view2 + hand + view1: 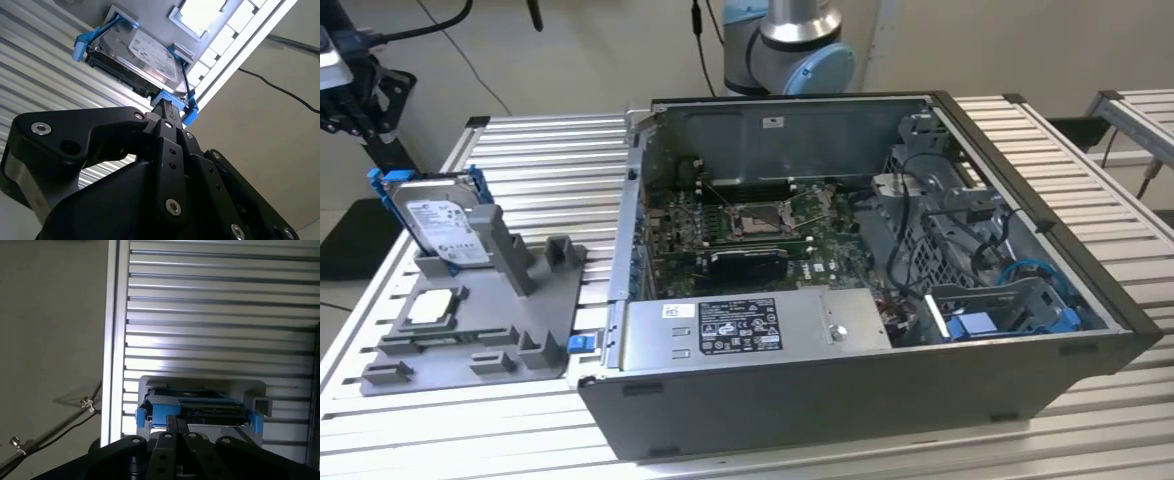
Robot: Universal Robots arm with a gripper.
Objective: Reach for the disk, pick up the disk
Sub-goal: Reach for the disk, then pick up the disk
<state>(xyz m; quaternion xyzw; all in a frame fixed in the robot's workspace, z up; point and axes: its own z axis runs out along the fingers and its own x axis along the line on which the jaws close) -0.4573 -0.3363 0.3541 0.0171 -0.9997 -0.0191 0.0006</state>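
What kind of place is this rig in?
Probably a robotics lab bench for PC assembly work: an open computer case on a slatted aluminium table, a grey fixture holding the disk on edge, a robot arm.

An open computer case [854, 410] sits on the slatted tabletop [547, 150]; beside it, a grey holder [540, 312] carries a small silver chip [431, 306].
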